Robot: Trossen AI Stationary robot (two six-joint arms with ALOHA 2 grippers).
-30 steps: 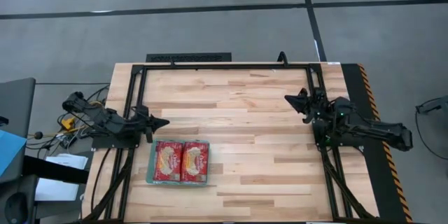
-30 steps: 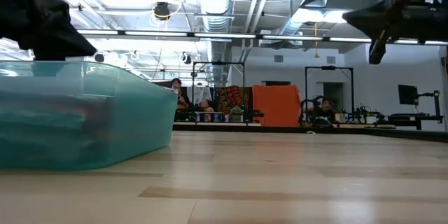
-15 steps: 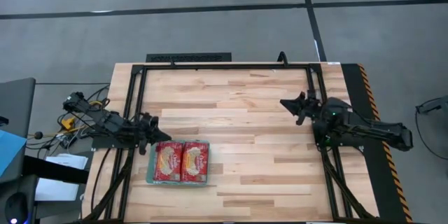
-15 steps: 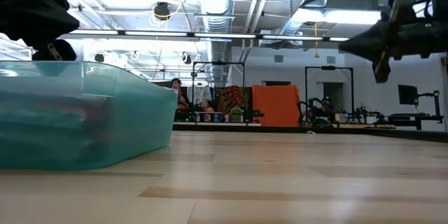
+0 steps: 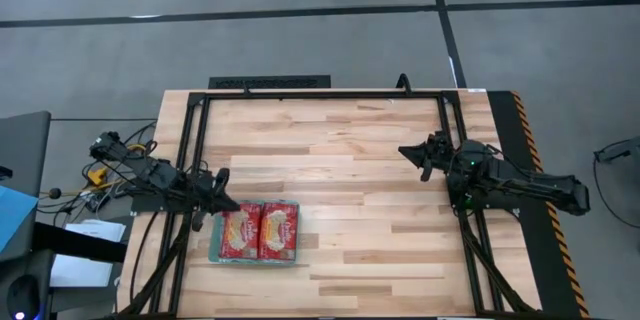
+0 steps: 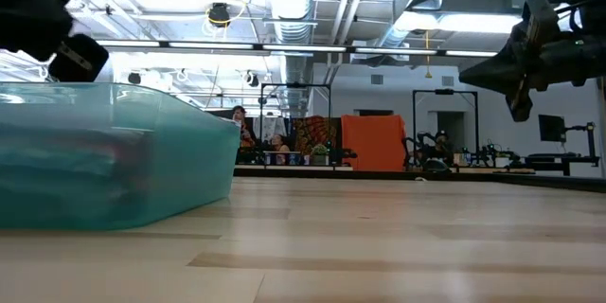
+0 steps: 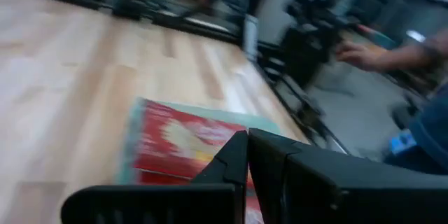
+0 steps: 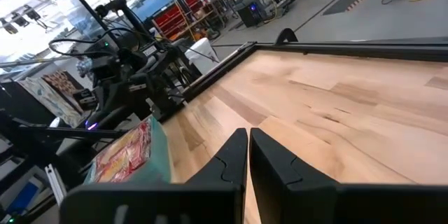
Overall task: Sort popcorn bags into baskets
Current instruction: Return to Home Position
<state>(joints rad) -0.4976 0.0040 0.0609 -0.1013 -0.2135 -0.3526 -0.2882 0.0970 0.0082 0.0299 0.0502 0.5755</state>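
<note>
The shallow teal plastic tray (image 5: 213, 244) is seen on the pale wooden desk (image 5: 370, 160); red flat popcorn packets (image 5: 259, 230) are laid inside; the left tool (image 5: 226, 201), pinched shut and empty, is held at the tray's corner, which could be clipped in retreat; the right tool (image 5: 406, 150), closed, is kept well apart.

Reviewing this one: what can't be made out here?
Bag count: high view shows two popcorn bags face up in the teal tray; any beneath are covered by them.
Low view: the tray's cloudy wall blurs its contents.
Left wrist view: motion blur makes the bag print unreadable; the left gripper hides part of the tray.
</note>
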